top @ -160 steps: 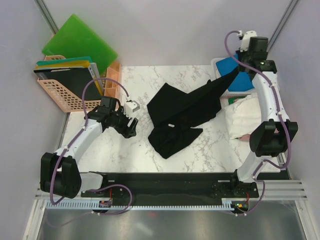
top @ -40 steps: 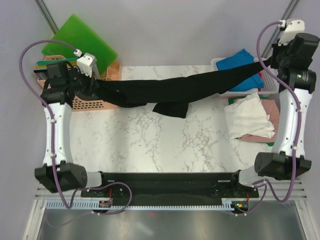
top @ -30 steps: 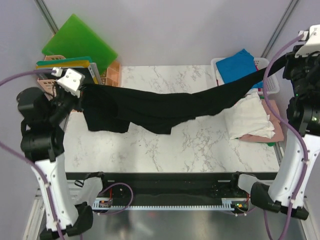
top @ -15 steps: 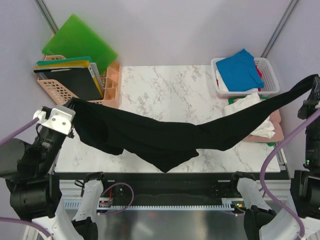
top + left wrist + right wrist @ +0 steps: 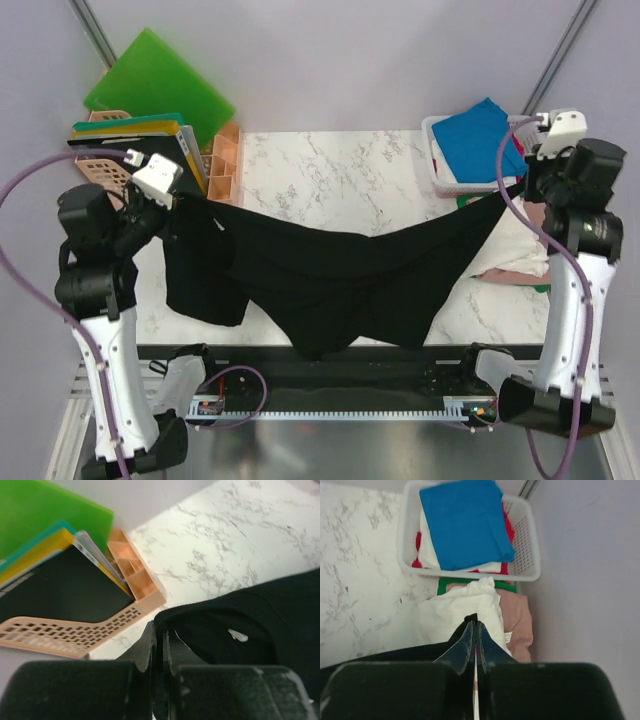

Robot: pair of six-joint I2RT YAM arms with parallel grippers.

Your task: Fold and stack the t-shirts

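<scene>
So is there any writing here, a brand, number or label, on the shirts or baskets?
None can be read.
The white neck label on the black t-shirt is too small and blurred to show print.
The blue t-shirt, the white basket and the folders in the peach rack show no lettering.

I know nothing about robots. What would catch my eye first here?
A big black t-shirt hangs stretched in mid-air, the left gripper and right gripper each pinching one end, its middle sagging over the marble table. At far right a white basket holds a bright blue shirt; a green board leans at far left.
</scene>
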